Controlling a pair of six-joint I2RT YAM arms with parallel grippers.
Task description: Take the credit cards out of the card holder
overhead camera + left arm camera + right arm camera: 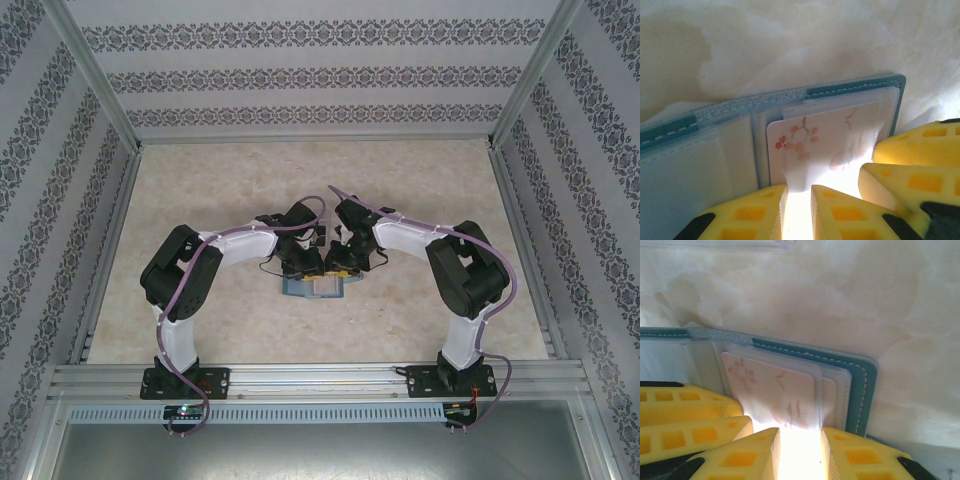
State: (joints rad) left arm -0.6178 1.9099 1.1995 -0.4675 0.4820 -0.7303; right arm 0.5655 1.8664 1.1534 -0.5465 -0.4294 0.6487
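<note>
Beige marbled tabletop [200, 190] is spreading out between patterned walls [300, 75], and both arms are reaching inward to meet near its middle, where the card holder [852, 89] is lying open and flat, its teal stitched border outermost and its clear sleeves facing up. A credit card [825, 137], white with a pink blossom print, is sitting in the sleeves on one half of the holder, with further sleeve edges showing beside it. The left gripper [798, 190] is hanging at the card's near edge, its yellow fingers standing only narrowly apart with a pale sheet running into the glare between them; whether it is gripping anything cannot be told. The right gripper [799, 432] is hanging just beside it in the same way, fingers narrowly parted, its hold equally unclear.
</note>
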